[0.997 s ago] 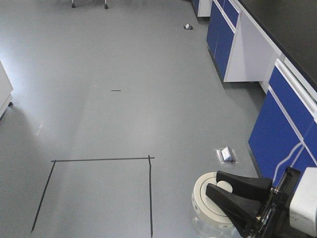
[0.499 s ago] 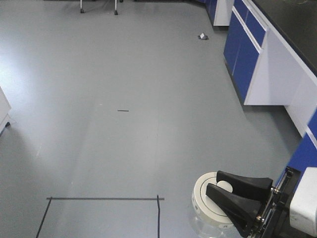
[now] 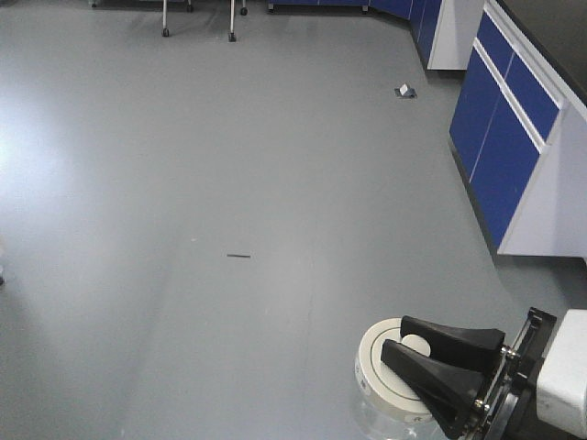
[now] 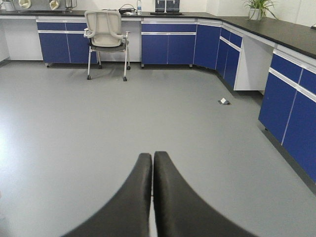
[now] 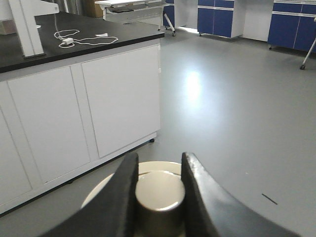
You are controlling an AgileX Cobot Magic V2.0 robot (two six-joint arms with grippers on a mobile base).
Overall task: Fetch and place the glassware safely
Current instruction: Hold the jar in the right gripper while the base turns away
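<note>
The right claw [image 3: 404, 349] pinches the knob [image 5: 159, 190] of the cream lid [image 3: 374, 368]. The small glass jar [image 3: 378, 423] hangs beneath it at about 5 o'clock in the front view, above the bare grey floor [image 3: 229, 183] with nothing under it. The left claw [image 4: 152, 159] is pressed together on nothing and points out over the open floor, so it gives the jar no support.

The main risk is, I judge, that the whole load hangs from the lid. The pictures do not show whether the lid is fastened to the glass or only sits on it. If it only sits, a jolt from the rolling base could let the glass body drop away and break on the floor. The knob is also round and looks smooth, and only its sides are held. A sudden stop or turn could make the jar swing, twist the knob between the pads and work it loose.

The blue cabinets [image 3: 504, 119] stand at 2 o'clock in the front view. A white-fronted bench [image 5: 118, 94] sits at 10 o'clock in the right wrist view. A wide swing of the arm near either could knock the glass against a hard edge.
</note>
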